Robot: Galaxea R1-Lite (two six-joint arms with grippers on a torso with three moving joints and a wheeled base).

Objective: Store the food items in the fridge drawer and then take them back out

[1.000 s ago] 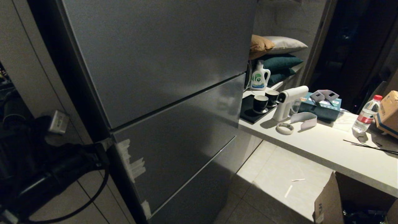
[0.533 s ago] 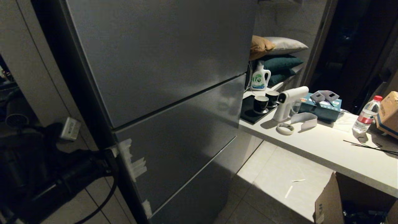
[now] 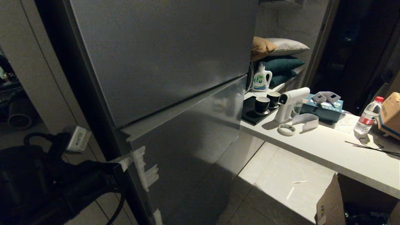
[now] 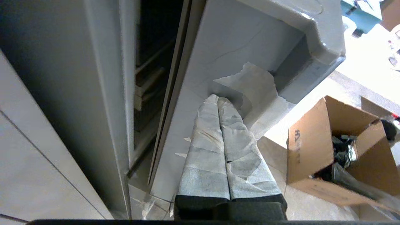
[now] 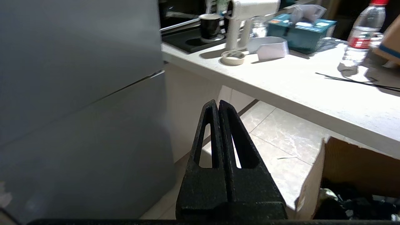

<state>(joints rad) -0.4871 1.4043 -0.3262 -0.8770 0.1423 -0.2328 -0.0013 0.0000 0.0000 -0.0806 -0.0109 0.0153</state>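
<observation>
Currently opening the fridge: left gripper [image 4: 217,100], taped fingers pressed flat together with nothing between them, tips tucked into the recessed side handle of the middle fridge panel [image 3: 187,137], at about 8 o'clock in the head view. Panel standing proud of the cabinet, a dark gap at its handle-side edge. Fridge drawer not visible from the head; only dim shelf rails inside the gap in the left wrist view. Food items nowhere in view, location unknown. Next move, by judgement: more pull outward to expose the drawer, tips kept hooked in the recess. Right gripper [image 5: 218,106] idle at about counter height, fingers closed and empty. Cardboard box [image 3: 331,203] at 5 o'clock, dark clutter inside. Farther, counter [image 3: 328,150] at 3 o'clock carrying a water bottle [image 3: 368,115]
</observation>
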